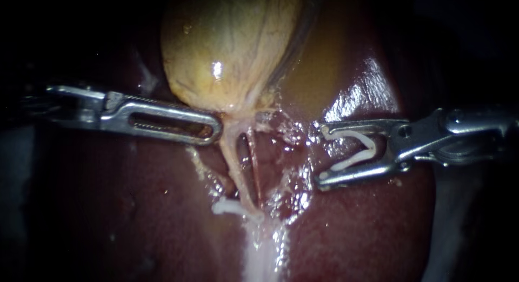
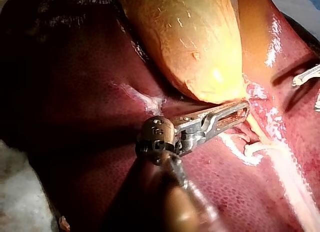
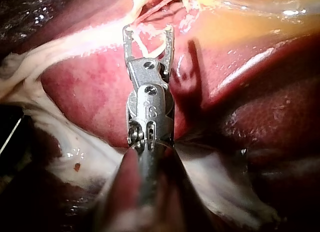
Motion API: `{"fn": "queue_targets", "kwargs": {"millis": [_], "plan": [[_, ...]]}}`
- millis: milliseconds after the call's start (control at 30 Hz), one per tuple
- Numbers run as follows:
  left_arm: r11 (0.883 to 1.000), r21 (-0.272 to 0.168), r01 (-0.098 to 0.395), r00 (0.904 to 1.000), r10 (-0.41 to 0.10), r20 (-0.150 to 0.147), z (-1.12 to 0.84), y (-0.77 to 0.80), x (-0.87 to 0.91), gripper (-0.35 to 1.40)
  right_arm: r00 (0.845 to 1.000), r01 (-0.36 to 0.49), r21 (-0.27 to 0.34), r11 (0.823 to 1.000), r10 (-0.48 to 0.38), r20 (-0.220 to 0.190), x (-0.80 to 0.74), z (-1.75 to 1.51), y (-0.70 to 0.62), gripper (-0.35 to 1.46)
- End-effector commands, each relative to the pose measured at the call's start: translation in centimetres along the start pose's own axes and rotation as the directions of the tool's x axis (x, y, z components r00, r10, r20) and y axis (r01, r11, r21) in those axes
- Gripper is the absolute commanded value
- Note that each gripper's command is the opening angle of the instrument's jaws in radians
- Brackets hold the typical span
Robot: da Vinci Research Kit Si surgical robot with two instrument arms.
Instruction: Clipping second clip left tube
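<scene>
done: lower clip [image 1: 227, 207] is sitting on the left tube [image 1: 235, 164].
remaining: we are carrying the second clip [image 1: 354, 148] in the right instrument [image 1: 323, 153] jaws, well apart from it.
left instrument [image 1: 216, 128]: jaws lying closed by the gallbladder [image 1: 227, 49].

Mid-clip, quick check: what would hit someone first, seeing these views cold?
The yellow gallbladder fills the upper middle of the endoscope view, over dark red liver. From the right, my right instrument holds a loaded clip, white and open, between wide-standing jaws, short of the tubes. Below the gallbladder's neck a placed clip already sits on the left tube, with my left instrument tip at the neck.
</scene>
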Motion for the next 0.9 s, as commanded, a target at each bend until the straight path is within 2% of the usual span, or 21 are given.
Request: {"fn": "queue_targets", "kwargs": {"millis": [33,300,500,900], "plan": [[1.000,0.000,0.001,1.0000,-0.001,-0.003,-0.02,0.02,0.00,-0.35,1.000,0.000,0.000,1.000,0.000,0.000,0.00,0.00,0.00,0.49],[1.000,-0.003,-0.003,1.0000,0.003,-0.009,-0.05,0.07,0.00,-0.35,1.000,0.000,-0.005,1.000,0.000,-0.003,0.02,0.10,-0.04,0.49],[1.000,-0.003,-0.002,1.0000,0.002,-0.009,-0.04,0.07,0.00,-0.35,1.000,0.006,0.001,1.000,-0.006,-0.003,-0.02,0.42,-0.10,0.49],[1.000,-0.002,-0.002,0.9999,0.002,-0.010,-0.03,0.09,0.00,-0.35,1.000,0.016,0.031,0.999,-0.016,-0.001,-0.18,1.07,-0.18,0.49]]}}
